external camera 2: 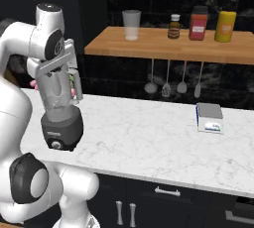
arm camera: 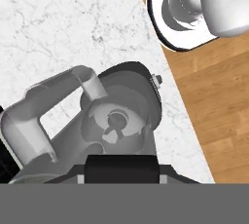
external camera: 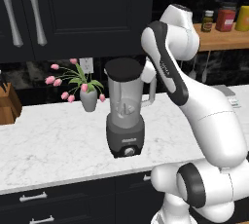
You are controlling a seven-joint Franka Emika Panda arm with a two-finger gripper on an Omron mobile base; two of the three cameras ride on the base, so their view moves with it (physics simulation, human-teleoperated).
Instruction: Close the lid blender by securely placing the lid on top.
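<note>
Left base view: I log the blender [external camera: 125,116] standing upright on the white marble counter [external camera: 53,145], near its front edge, grey translucent jar on a dark base with the round knob facing me and the handle toward the arm. The lid [external camera: 123,69], a flat black cap, sits across the jar's mouth; whether it is fully seated I cannot tell. Just behind and to the left of the blender I note a grey vase of pink flowers [external camera: 87,94], and at the far left a wooden knife block [external camera: 8,105]. In the right base view the hand is directly over the blender [external camera 2: 60,118], hiding the jar's top; the gripper [external camera 2: 55,68] is there, but I cannot tell how its fingers stand. Further along that counter lies a small kitchen scale [external camera 2: 210,118], well apart from the blender. On the wooden shelf [external camera 2: 168,46] above: a clear cup [external camera 2: 131,24], a small dark bottle [external camera 2: 173,27], a red jar [external camera 2: 198,24], a yellow jar [external camera 2: 224,26]; utensils [external camera 2: 173,85] hang beneath. In the hand view I look down through the jar [arm camera: 116,121] at its blade hub, handle to the left, with a black part of the gripper [arm camera: 121,168] at the bottom.
</note>
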